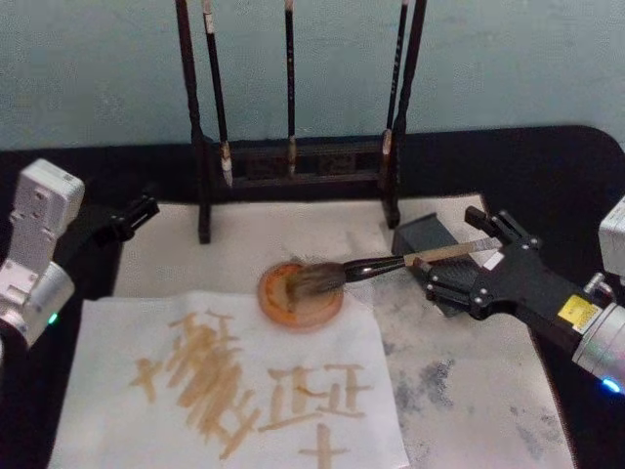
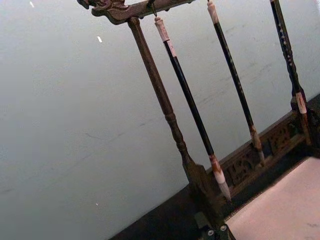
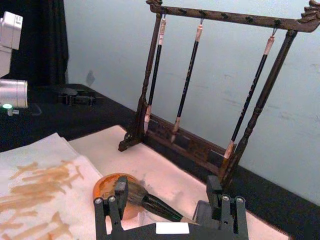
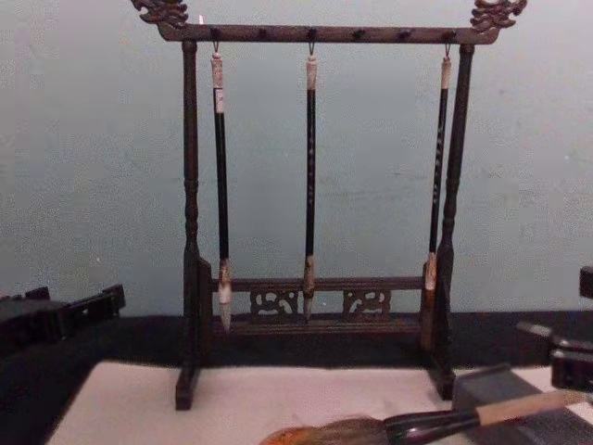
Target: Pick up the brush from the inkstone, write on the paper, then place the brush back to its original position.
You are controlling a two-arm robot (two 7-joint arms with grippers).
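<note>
The brush (image 1: 391,264) lies with its bushy head in a round orange dish (image 1: 283,305). Its tan handle rests across the black inkstone (image 1: 420,234); the brush (image 3: 150,201) runs low between the fingers in the right wrist view, and the brush (image 4: 435,425) crosses the chest view's lower edge. My right gripper (image 1: 451,246) stands open astride the handle's end, one finger on each side, not closed on it. The paper (image 1: 225,391), a white sheet with tan brush strokes, lies at the front left. My left gripper (image 1: 137,213) is parked at the left, off the paper, fingers open.
A dark wooden rack (image 1: 293,161) with three thin hanging brushes (image 4: 310,176) stands at the back. A cream mat (image 1: 479,391) with grey stains lies under the paper and dish. The black table (image 1: 547,166) surrounds it.
</note>
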